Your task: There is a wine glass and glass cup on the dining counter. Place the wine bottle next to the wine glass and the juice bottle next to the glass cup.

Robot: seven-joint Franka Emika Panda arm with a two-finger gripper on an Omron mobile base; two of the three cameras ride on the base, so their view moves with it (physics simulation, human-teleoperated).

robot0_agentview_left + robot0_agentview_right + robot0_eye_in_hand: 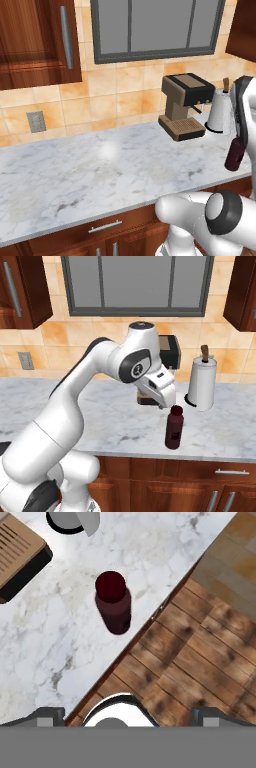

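Note:
The juice bottle (234,155) (173,428) (114,604), stubby and dark maroon, stands upright on a marble wall counter (90,175) near its front edge. My gripper (167,403) (130,716) hangs just above and to the front-left of the bottle's cap, pointing down, apart from it. Its fingertips (50,714) stand wide apart at the bottom of the hand view, open with nothing between them. The wine glass, glass cup, wine bottle and dining counter are out of view.
A brown coffee machine (184,105) (20,554) stands at the back of the counter. A white paper towel holder (219,111) (202,383) is to its right, behind the bottle. Wood cabinets (35,40) hang overhead. Wood floor (210,652) lies past the counter edge.

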